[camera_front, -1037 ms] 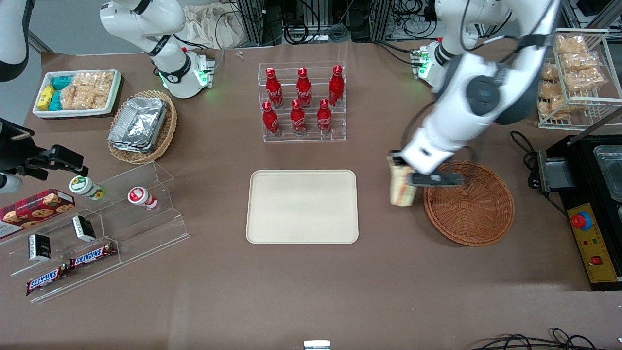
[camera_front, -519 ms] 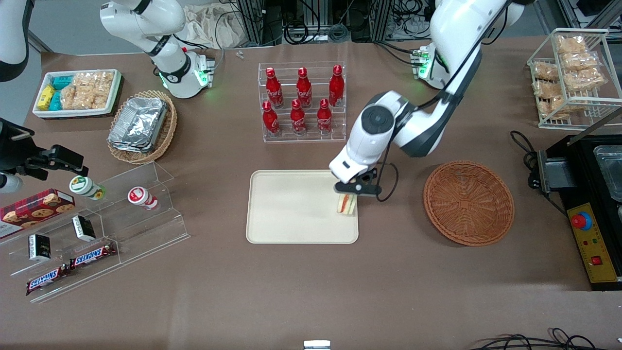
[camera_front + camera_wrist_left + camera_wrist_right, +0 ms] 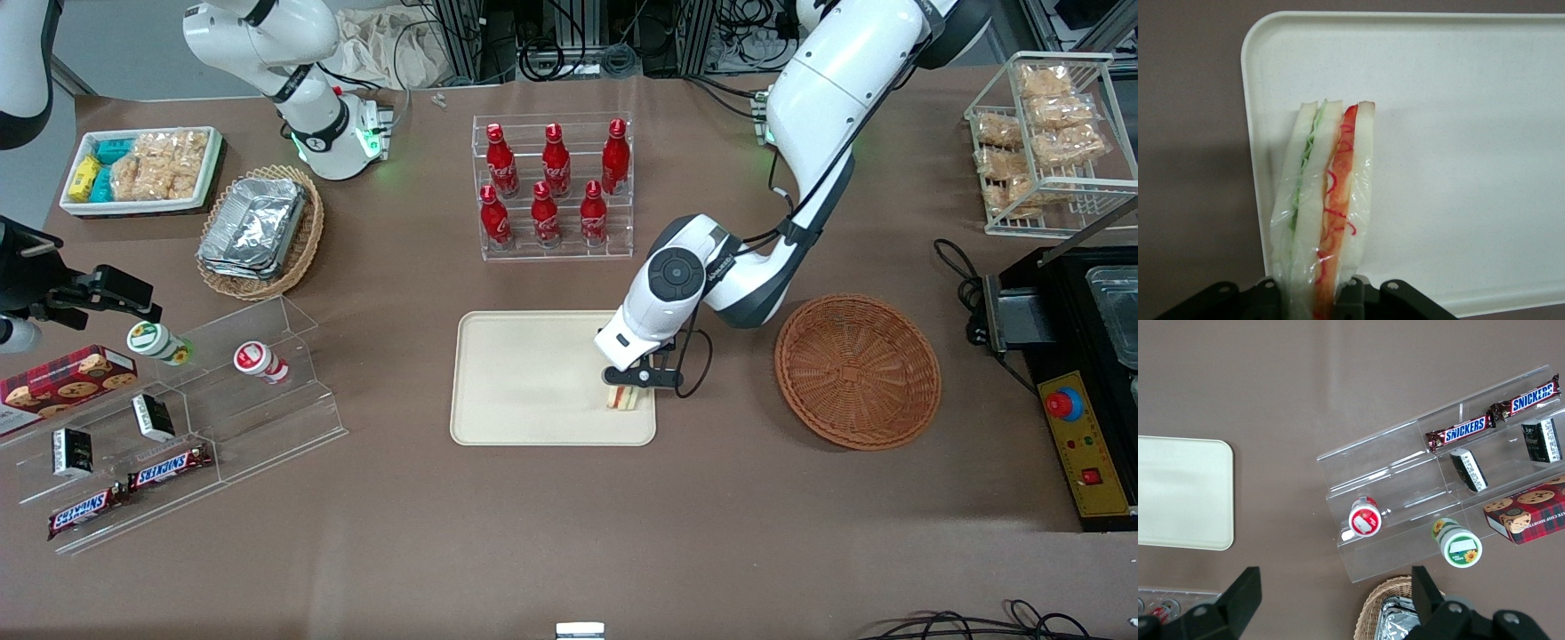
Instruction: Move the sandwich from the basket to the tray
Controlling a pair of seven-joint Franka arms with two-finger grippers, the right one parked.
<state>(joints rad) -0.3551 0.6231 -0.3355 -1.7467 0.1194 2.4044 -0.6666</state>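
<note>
Brown matte covering spreads over the whole table point(image 3: 551, 533), with cables and aluminium framing along its edge farthest from the front camera. Low over the corner of the tray that lies nearest the front camera and toward the working arm's end, the black two-finger claw point(image 3: 633, 380) is clamped on the wrapped triangular sandwich of white bread with green and orange-red filling point(image 3: 624, 397). In the left wrist view the claw point(image 3: 1313, 297) pinches the wedge point(image 3: 1328, 200) between both fingers, its layered edge standing upright over the rim area; whether the sandwich touches the surface cannot be told. Beneath it lies the flat cream-coloured rectangular tray with rounded corners point(image 3: 533, 373), bare apart from the sandwich. Toward the working arm's end, near the tray, sits the round reddish-brown woven wicker basket point(image 3: 858, 372). Farther from the front camera than the tray stands a clear acrylic rack of red cola bottles point(image 3: 553, 187). Toward the parked arm's end are a lighter tan wicker basket holding foil containers point(image 3: 260, 229) and a clear stepped acrylic display with snack bars and small cups point(image 3: 178, 418).
</note>
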